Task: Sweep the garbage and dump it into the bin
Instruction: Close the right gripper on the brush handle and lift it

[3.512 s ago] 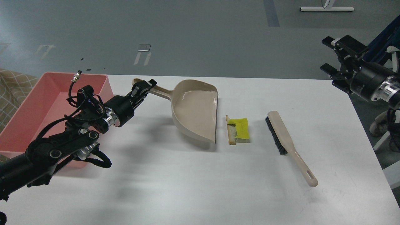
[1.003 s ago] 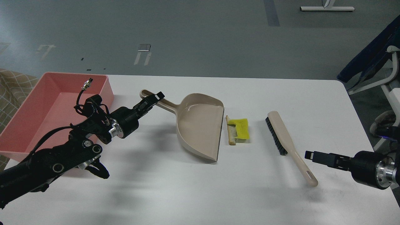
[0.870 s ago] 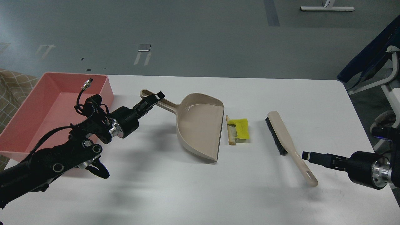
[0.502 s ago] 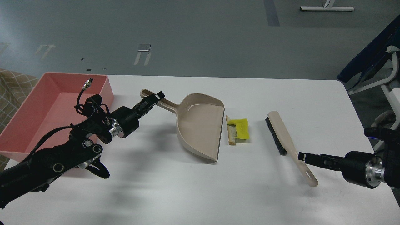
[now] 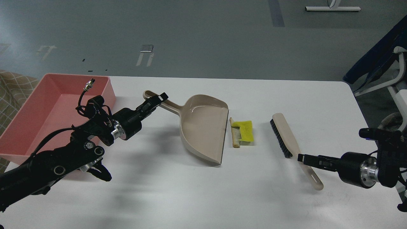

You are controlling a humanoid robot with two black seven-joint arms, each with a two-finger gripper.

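The garbage [image 5: 243,131], a yellow scrap with a tan stick, lies on the white table just right of the dustpan's open edge. The beige dustpan [image 5: 203,127] rests on the table; my left gripper [image 5: 155,100] is shut on its handle. The beige brush [image 5: 287,140] with black bristles lies right of the garbage, handle pointing toward me. My right gripper [image 5: 302,157] comes in low from the right, its tip at the brush handle; it shows edge-on, so I cannot tell its fingers apart. The pink bin [image 5: 105,92] stands at the far left.
The white table [image 5: 203,197] ends at the right close to my right arm. A chair base and dark fabric [image 5: 381,63] stand beyond the right edge. A patterned cloth [image 5: 12,86] lies left of the bin.
My right gripper has come down and left until its tip reaches the brush handle. The left gripper and dustpan have stayed still over the last second; before that the dustpan moved closer to the garbage.
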